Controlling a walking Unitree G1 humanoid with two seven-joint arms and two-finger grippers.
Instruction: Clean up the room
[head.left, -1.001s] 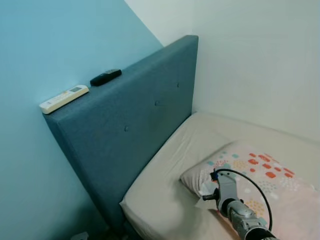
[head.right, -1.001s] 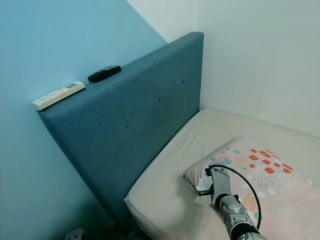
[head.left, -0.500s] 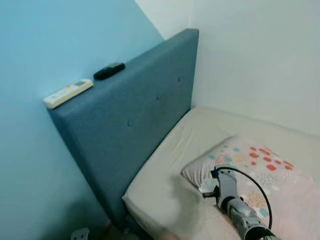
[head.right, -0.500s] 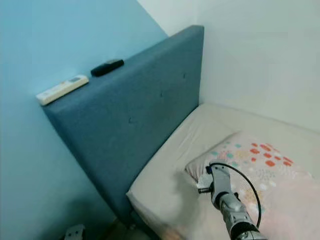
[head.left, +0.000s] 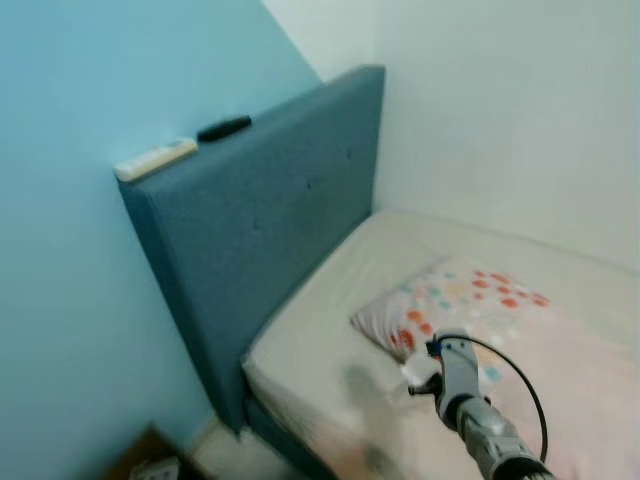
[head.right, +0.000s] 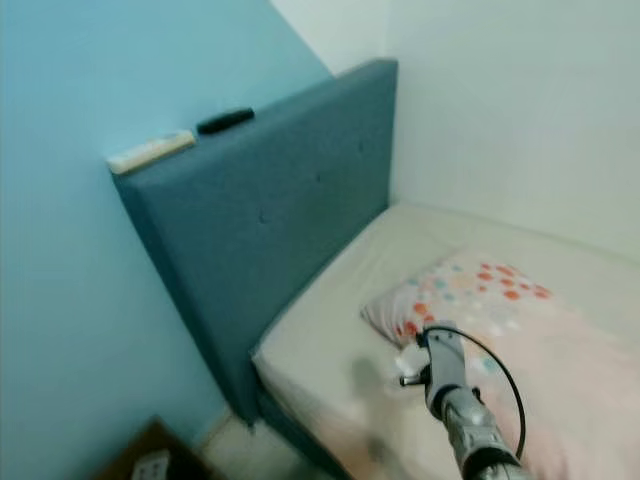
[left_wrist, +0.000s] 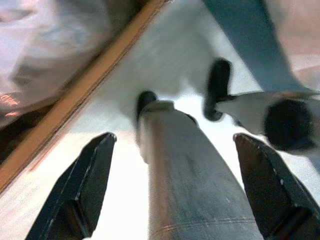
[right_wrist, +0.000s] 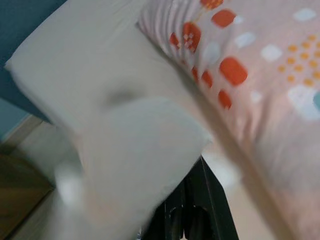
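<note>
My right gripper (head.left: 418, 377) hangs over the bed, just in front of the near edge of a pillow (head.left: 465, 298) with orange and teal spots. It is shut on a crumpled white piece of paper or tissue (right_wrist: 135, 155), whose lower edge sits between the black fingers (right_wrist: 196, 207). The white piece (head.right: 408, 362) shows at the arm's tip in the eye views. My left gripper (left_wrist: 175, 190) hangs low and open, pointing at the pale floor and my own leg.
A beige mattress (head.left: 310, 350) meets a dark blue headboard (head.left: 260, 230) against a light blue wall. On the headboard's top lie a white remote (head.left: 155, 160) and a black remote (head.left: 224, 128). A brown box (head.left: 140, 455) shows on the floor at lower left.
The whole picture has shifted: the camera has pulled back and the floor now shows at lower left. My right gripper still holds the white piece beside the pillow.
</note>
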